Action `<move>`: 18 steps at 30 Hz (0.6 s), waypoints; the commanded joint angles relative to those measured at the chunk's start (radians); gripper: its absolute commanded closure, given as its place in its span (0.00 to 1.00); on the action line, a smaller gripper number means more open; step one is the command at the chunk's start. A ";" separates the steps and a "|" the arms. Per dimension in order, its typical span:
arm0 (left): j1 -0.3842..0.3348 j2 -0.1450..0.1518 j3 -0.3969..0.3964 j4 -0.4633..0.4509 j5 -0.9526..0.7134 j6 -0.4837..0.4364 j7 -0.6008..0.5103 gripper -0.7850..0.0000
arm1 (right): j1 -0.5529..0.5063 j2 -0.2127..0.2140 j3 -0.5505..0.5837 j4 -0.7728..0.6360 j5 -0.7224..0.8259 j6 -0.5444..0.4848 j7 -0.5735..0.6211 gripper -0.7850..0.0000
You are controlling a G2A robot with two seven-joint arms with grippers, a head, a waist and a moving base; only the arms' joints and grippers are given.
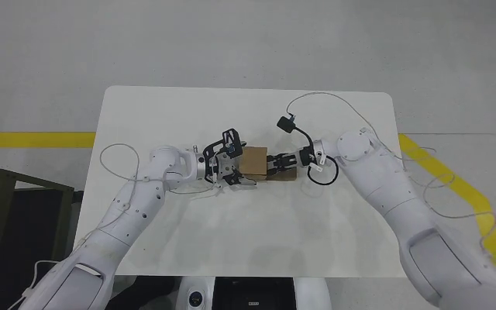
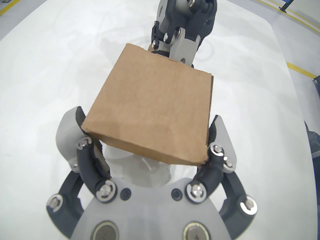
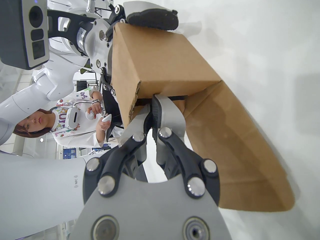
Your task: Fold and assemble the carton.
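Plainly, the left gripper (image 2: 147, 126) has its jaws spread wide and clamped across the width of the carton (image 2: 155, 106). One black-padded finger (image 2: 75, 123) presses against each side wall at the end of the box nearest that wrist. The carton is plain brown cardboard, already folded up into a box shape. It runs straight out from between those fingers, with its broad closed panel facing up and sloping a little away from the palm.

At the far end of the box from the left gripper sits the right gripper (image 3: 150, 112), facing it head-on, so the carton lies between the two. Its fingers are pressed nearly together at the open mouth of the box. They seem to be nipping a thin edge of cardboard there, though from where I stand I can't make out exactly which panel it is.

Just beside the right gripper's fingertips, a short side flap (image 3: 125, 96) stands along one edge of the opening. On the other side of them, one large flap (image 3: 237, 151) hangs loose and unfolded, fanning out from the mouth past the right gripper's knuckles.

Beneath both grippers and the box spreads the white table (image 2: 50, 63), and the carton sits about midway across it.
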 commanded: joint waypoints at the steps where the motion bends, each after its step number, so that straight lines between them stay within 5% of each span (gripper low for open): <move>1: 0.000 0.000 0.000 0.000 0.000 -0.001 -0.001 0.00 | 0.002 -0.003 -0.003 0.006 -0.001 -0.001 0.002 1.00; 9: 0.001 -0.001 -0.001 0.001 -0.001 -0.001 -0.004 0.00 | -0.002 0.008 0.033 0.026 0.004 -0.023 0.007 1.00; 18: 0.004 -0.001 -0.005 0.002 -0.002 -0.001 -0.004 0.00 | -0.061 0.072 0.142 -0.045 -0.012 -0.016 0.033 1.00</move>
